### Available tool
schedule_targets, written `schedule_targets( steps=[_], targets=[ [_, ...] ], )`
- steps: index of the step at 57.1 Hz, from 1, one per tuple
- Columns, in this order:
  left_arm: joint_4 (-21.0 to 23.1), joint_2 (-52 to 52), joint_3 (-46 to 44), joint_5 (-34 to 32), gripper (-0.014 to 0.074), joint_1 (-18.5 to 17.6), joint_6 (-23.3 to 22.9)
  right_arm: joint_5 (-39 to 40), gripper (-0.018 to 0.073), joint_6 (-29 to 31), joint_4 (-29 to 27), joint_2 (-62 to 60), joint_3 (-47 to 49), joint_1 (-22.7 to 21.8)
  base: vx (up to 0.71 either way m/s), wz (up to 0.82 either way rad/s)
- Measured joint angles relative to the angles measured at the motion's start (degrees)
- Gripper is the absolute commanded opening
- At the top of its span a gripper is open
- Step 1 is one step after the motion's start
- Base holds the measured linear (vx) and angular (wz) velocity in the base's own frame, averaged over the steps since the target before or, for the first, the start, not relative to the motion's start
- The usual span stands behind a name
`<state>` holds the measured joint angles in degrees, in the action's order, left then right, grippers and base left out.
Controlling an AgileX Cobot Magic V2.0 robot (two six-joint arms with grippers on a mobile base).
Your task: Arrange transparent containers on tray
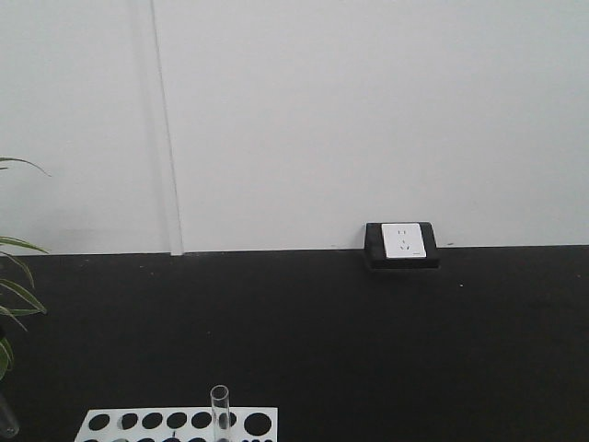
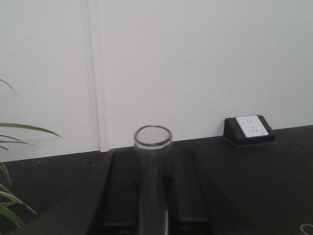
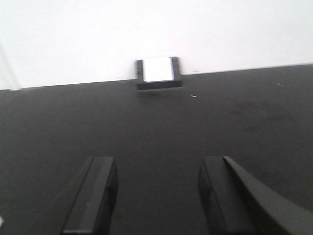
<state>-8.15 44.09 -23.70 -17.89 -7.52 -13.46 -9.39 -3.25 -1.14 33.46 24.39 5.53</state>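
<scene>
Near: the left gripper [image 2: 153, 161] is pinching a clear test tube [image 2: 153, 147] between its 2 fingers. The tube is upright, open rim up, which suits lowering it rounded end first into a hole. In the front view another tube stands at the white test tube rack [image 1: 239, 413] at the near left. Whether it is seated in a hole cannot be told, because its lower end is out of frame.

The right gripper [image 3: 156, 196] is spread wide with nothing between the fingers, low over the bare black table [image 1: 368, 350].

Far: 1 power socket [image 1: 401, 241] sits on the table against the white wall [image 1: 368, 110]. Plant leaves [image 1: 14, 295] enter at far left.

No brand, label or writing is legible on tube, rack or socket.
</scene>
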Motion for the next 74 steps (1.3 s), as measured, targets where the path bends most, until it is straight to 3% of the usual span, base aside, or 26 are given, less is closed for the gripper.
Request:
schedule_targets(
  steps=[14, 20, 30, 40, 55, 74],
  targets=[
    [0.0, -6.49, 0.0, 7.16, 0.0132, 0.0, 0.0, 9.79, 0.0448, 3.25, -1.22, 10.22, -3.52, 18.03, 0.0, 0.0],
    [0.05, -7.0, 0.0, 8.63, 0.0132, 0.0, 0.0, 19.31, 0.0455, 3.81, 1.14, 17.99, -3.52, 25.82, 0.0, 0.0],
    [0.05, -7.0, 0.0, 9.15, 0.0132, 0.0, 0.0, 32.75, 0.0496, 4.2, 3.06, 32.51, -1.21, 33.93, 0.0, 0.0],
    [0.05, -7.0, 0.0, 9.15, 0.0132, 0.0, 0.0, 37.32, 0.0533, 4.2, 3.22, 44.71, 4.3, 36.9, 0.0, 0.0],
    [0.05, -7.0, 0.0, 9.15, 0.0132, 0.0, 0.0, 40.98, 0.0535, 3.75, 3.87, 56.74, 12.87, 37.02, 0.0, 0.0],
    [0.05, -7.0, 0.0, 9.15, 0.0132, 0.0, 0.0, 42.0, 0.0535, -0.92, 11.48, 62.82, 19.43, 38.3, 0.0, 0.0]
  ],
)
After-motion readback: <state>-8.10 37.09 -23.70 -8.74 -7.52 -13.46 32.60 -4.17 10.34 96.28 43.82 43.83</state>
